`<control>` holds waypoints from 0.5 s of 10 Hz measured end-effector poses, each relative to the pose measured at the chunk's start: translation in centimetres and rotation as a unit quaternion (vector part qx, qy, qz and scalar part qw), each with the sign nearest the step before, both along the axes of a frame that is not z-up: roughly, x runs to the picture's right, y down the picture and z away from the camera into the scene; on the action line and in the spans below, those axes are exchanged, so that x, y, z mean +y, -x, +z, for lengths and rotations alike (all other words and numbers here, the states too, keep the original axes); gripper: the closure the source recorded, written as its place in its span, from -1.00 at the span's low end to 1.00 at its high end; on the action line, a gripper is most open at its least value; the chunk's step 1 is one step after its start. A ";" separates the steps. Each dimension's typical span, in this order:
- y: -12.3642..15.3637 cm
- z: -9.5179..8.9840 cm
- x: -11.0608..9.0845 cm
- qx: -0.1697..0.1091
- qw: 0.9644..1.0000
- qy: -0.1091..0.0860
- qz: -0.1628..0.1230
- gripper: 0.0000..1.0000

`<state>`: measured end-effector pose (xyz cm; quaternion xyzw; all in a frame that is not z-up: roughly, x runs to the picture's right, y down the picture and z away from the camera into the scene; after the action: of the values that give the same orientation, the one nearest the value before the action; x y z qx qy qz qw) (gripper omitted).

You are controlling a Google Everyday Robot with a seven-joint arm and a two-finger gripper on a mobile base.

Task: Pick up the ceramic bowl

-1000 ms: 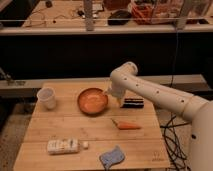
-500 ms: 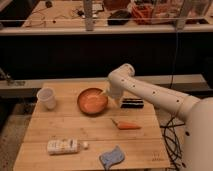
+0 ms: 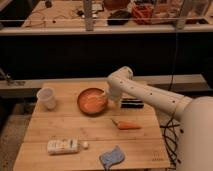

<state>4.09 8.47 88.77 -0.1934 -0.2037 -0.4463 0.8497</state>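
Pale wooden counter, planks running left to right. At the back left, upright white cup. To its right, near the middle of the back, ceramic bowl, open side up. At the bowl's right rim, gripper, reaching down from the arm. Right of the bowl and close to it, small dark flat block. Nearer the front, right of centre, carrot on its side. Front left, white bottle lying flat, small white piece just beside its right end. Front centre, crumpled blue cloth.
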 end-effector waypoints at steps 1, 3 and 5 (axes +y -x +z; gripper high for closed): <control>0.5 0.4 0.3 -0.002 1.000 0.002 -0.002 -0.60; 0.4 0.5 0.3 -0.002 1.000 0.002 -0.002 -0.60; 1.1 1.1 0.6 -0.004 1.000 0.005 -0.006 -0.60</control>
<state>3.01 9.07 89.90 -0.1970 -0.2086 -0.4512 0.8451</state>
